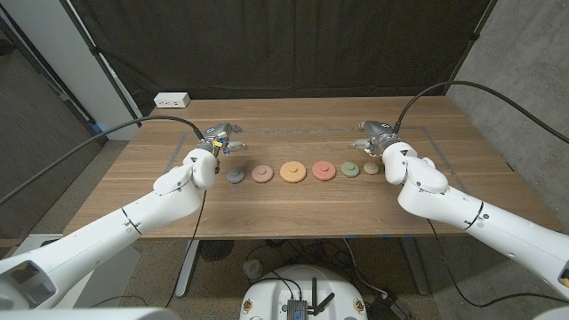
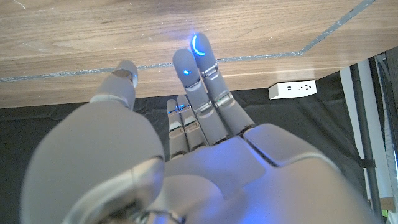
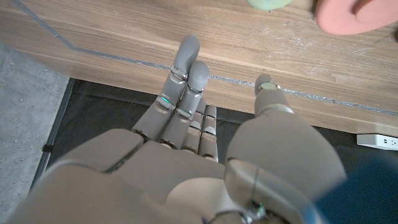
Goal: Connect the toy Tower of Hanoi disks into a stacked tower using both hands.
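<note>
Six toy disks in a row across the wooden counter [image 1: 293, 209], none stacked yet. Landmark = orange disk [image 1: 292, 171], biggest, mid-row. Toward robot's left from it: pink disk [image 1: 262, 173], then grey disk [image 1: 235, 176]. Toward robot's right: red disk [image 1: 324, 171], green disk [image 1: 350, 169], then tan disk [image 1: 371, 167], smallest.

Each disk is round and flat w/ a raised knob at center; matte finish, looks like molded plastic or soft rubber, can't tell which. Prob. light, stiff enough to keep shape, not fragile. Low profile means little edge to catch, so best hold is likely a pinch on the rim from above or on the knob; a light disk may skid on the smooth woodgrain if nudged sideways.

Left robot hand [image 1: 216, 140] hovers beyond the grey disk, far-left of orange; fingers apart, holds nothing. Right robot hand [image 1: 378, 139] beyond the tan disk, far-right of orange; fingers also extended, empty. Both robot hands are grey, smooth-shelled, only the left w/ lit fingertips [image 2: 200, 45].
</note>
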